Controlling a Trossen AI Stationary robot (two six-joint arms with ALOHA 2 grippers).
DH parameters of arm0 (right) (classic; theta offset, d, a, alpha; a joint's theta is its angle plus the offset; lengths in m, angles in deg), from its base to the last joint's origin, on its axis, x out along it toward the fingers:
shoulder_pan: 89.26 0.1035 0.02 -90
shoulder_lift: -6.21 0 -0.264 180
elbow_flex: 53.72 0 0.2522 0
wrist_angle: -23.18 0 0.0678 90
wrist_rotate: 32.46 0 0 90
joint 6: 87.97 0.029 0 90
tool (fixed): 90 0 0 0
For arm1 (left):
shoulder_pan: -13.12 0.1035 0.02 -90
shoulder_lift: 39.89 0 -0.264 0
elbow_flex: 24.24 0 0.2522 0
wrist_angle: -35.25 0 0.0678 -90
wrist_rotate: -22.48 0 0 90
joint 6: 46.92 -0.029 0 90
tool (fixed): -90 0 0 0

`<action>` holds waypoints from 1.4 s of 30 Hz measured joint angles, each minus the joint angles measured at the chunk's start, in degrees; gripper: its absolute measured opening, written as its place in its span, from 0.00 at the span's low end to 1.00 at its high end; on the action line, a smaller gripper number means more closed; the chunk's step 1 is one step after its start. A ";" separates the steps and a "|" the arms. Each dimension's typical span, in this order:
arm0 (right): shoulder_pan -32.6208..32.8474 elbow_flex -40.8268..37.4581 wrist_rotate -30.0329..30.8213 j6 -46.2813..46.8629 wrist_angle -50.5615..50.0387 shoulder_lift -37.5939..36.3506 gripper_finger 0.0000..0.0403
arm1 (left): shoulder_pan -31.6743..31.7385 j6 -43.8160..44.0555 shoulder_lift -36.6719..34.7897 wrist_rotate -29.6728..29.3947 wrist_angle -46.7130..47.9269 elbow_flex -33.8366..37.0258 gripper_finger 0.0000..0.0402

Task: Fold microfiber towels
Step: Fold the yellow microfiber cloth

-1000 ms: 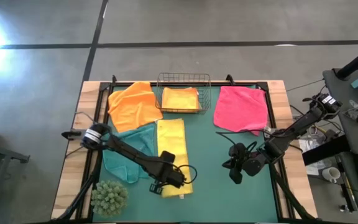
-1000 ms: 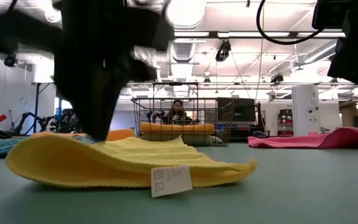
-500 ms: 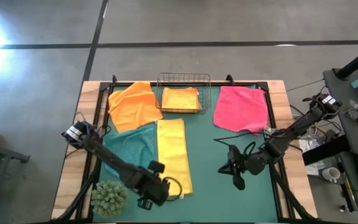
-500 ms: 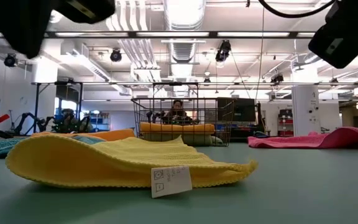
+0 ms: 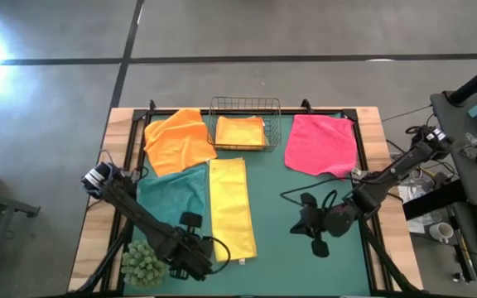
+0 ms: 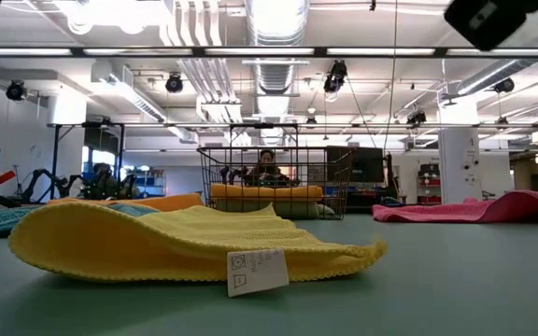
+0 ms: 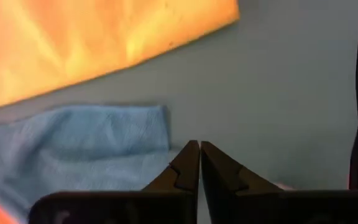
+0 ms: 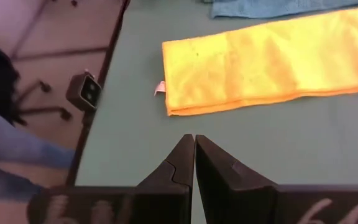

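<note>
Both arms are dark, nearly black, built of slim jointed links with thin black cables looping beside their wrists. The left arm [image 5: 139, 217] carries a pale, silvery cap at its base joint. Each gripper ends in two flat, black, wedge-shaped fingers [image 8: 194, 163] tapering to points.

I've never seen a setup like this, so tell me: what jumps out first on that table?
The bright cloths on the green table: a long yellow towel folded into a strip at the middle, a teal towel beside it, an orange towel and a pink towel spread at the far corners. Between those two stands a wire basket holding another folded towel. A spiky green plant ball sits at the near left corner.
</note>
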 joint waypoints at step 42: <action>2.69 26.10 -6.39 -12.90 -27.40 30.40 0.39 | -8.57 8.86 6.33 -15.89 -16.98 -1.44 0.47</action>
